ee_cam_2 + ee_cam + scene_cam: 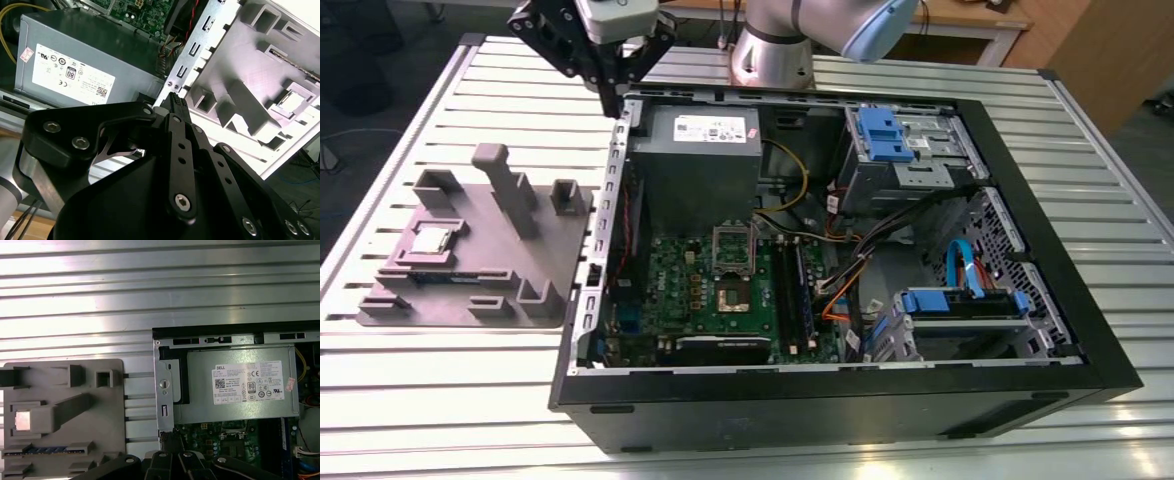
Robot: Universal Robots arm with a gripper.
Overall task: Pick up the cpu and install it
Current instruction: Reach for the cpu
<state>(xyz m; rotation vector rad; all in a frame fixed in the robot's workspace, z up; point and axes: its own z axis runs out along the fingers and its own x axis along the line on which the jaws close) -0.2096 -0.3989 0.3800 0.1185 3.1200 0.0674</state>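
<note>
— Black jointed tool hovers by the open black computer case, tips pinched together, empty.
— Shiny square silver cpu lies in the grey plastic tray, well apart; best to centre squarely before gripping.

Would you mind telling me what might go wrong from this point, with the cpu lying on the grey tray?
1. The gripper hangs right by the case's metal edge; a low sideways move may clip it.
2. The cpu lies in a recess of the tray beside upright blocks, which the gripper might strike.
3. Loose cables run close to the socket, so they might snag.
</note>
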